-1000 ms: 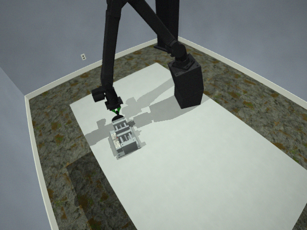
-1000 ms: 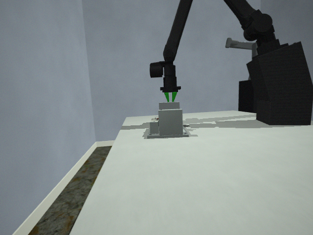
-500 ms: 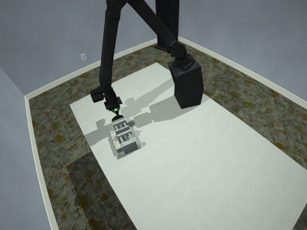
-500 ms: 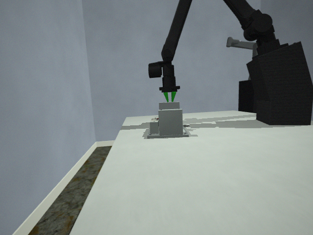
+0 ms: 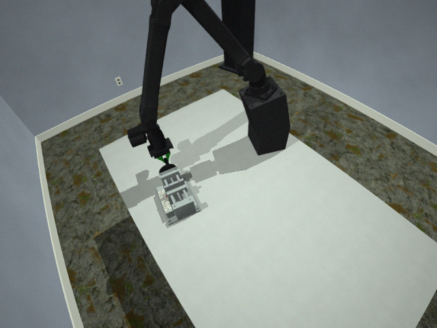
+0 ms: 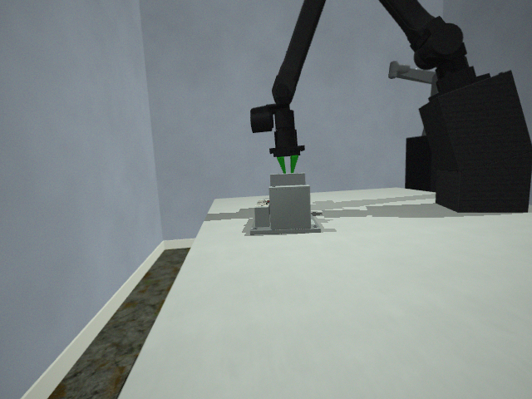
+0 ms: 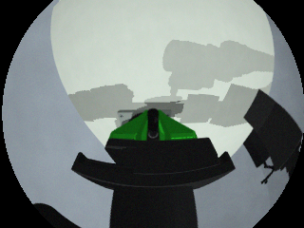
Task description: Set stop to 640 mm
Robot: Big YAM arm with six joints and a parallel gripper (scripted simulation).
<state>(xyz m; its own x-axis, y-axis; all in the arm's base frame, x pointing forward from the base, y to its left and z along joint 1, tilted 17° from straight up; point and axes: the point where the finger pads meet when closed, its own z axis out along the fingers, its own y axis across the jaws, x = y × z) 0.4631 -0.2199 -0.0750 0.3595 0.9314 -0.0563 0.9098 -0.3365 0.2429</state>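
A small grey stop fixture point(image 5: 177, 197) stands on the white table top near its left edge, with rails on top and a white scale strip point(image 5: 162, 200) along its left side. It also shows in the exterior view point(image 6: 289, 206). A dark handwheel point(image 5: 166, 167) sits at the fixture's far end. My gripper point(image 5: 164, 159) with green fingers comes down from above and is shut on the handwheel's knob. In the exterior view the fingers point(image 6: 288, 168) reach behind the fixture, which hides the handwheel. In the wrist view the green fingers are close together around a small dark knob.
The arm's black base block point(image 5: 267, 118) stands on the far part of the table. The table's left edge point(image 6: 171, 292) drops to a mottled floor close to the fixture. The table's shadow lies on the floor point(image 5: 123, 275) there.
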